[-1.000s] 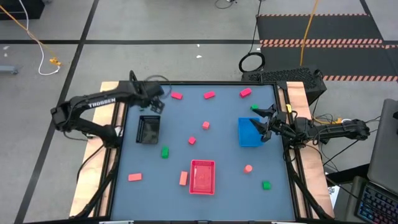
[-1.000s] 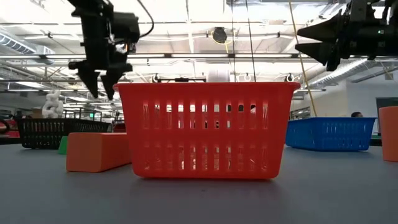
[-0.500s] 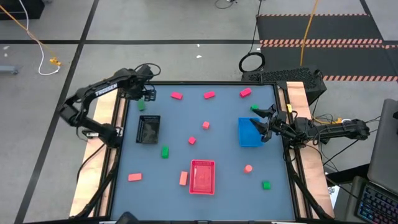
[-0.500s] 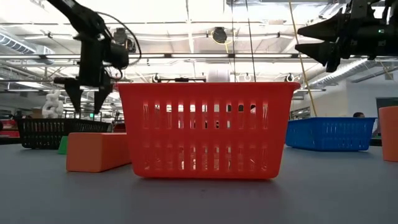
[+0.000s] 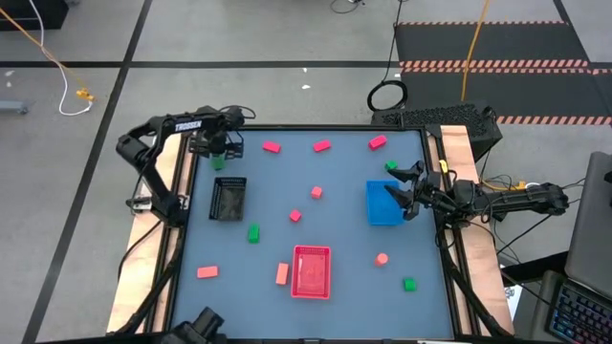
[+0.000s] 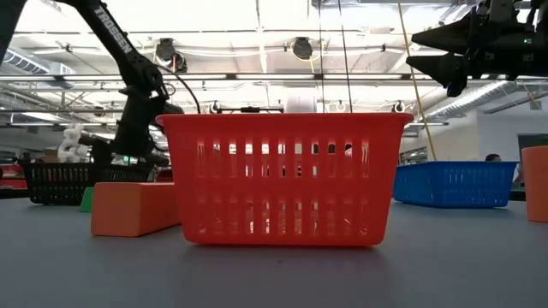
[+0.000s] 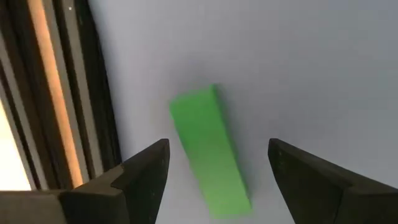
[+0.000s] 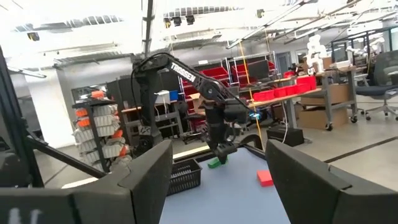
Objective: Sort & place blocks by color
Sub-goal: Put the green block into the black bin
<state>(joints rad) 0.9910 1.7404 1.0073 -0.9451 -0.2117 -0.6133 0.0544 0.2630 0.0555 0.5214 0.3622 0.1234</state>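
the grey-blue table (image 5: 335,225) stands on a tiled floor. upper left of the high view, the left gripper (image 7: 214,186), jaws wide and empty, straddles a green block (image 7: 210,149). the right gripper (image 5: 405,191) gapes above the blue tray (image 5: 382,204).

We see a grey-blue table (image 5: 335,229) carrying three trays: a black tray (image 5: 228,199) near its left edge, a blue tray (image 5: 383,204) near its right edge, a red tray (image 5: 312,271) near its front edge. Green, magenta and orange blocks (image 5: 295,216) lie scattered across it, several along the far edge.
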